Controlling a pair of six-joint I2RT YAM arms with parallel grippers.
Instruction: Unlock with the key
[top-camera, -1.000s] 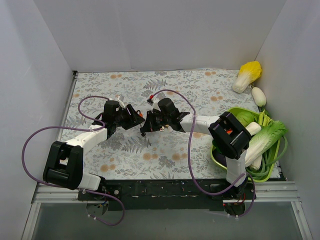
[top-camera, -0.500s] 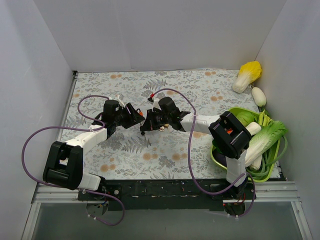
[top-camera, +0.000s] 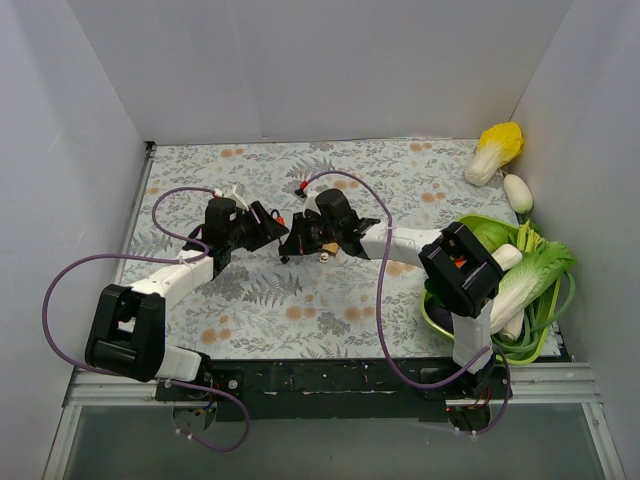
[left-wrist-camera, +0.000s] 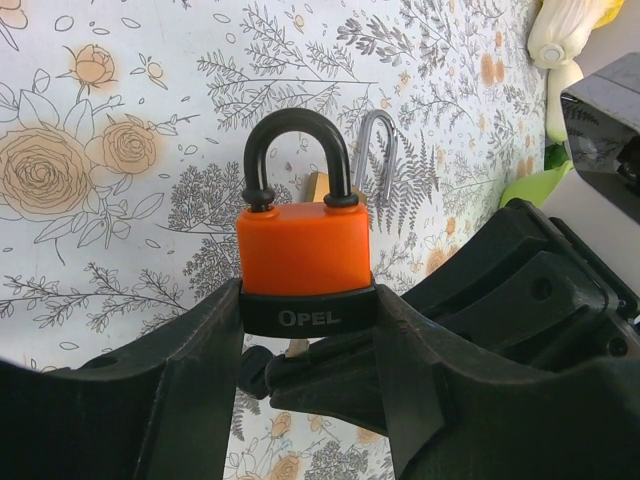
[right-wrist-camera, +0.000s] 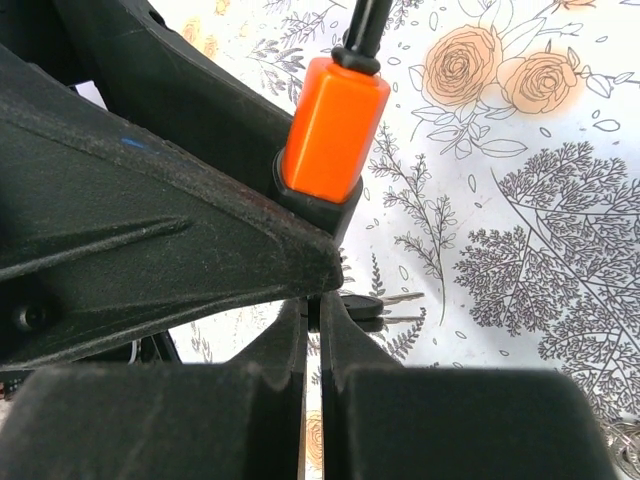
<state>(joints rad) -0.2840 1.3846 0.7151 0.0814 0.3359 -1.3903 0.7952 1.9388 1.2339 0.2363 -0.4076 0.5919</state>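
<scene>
An orange padlock (left-wrist-camera: 303, 250) with a black shackle and a black base marked OPEL is clamped upright between the fingers of my left gripper (left-wrist-camera: 305, 300). In the top view the padlock (top-camera: 278, 219) shows as an orange spot between my left gripper (top-camera: 262, 228) and my right gripper (top-camera: 298, 238), which meet tip to tip. My right gripper (right-wrist-camera: 315, 300) is shut just under the padlock (right-wrist-camera: 330, 130), on a key whose blade is hidden. Two more black-headed keys (right-wrist-camera: 385, 305) stick out beside its fingertips.
A small brass padlock (left-wrist-camera: 318, 185) with a silver shackle lies on the flowered cloth beyond the orange one. A small red-and-black connector on my right gripper's cable shows behind the grippers. A green basket (top-camera: 437, 318) of greens stands at the right, with a yellow cabbage (top-camera: 497, 150) and a white radish (top-camera: 517, 192) behind it.
Both grippers have shifted slightly toward the back of the table, still joined at the padlock. The right wrist has moved a little upward.
</scene>
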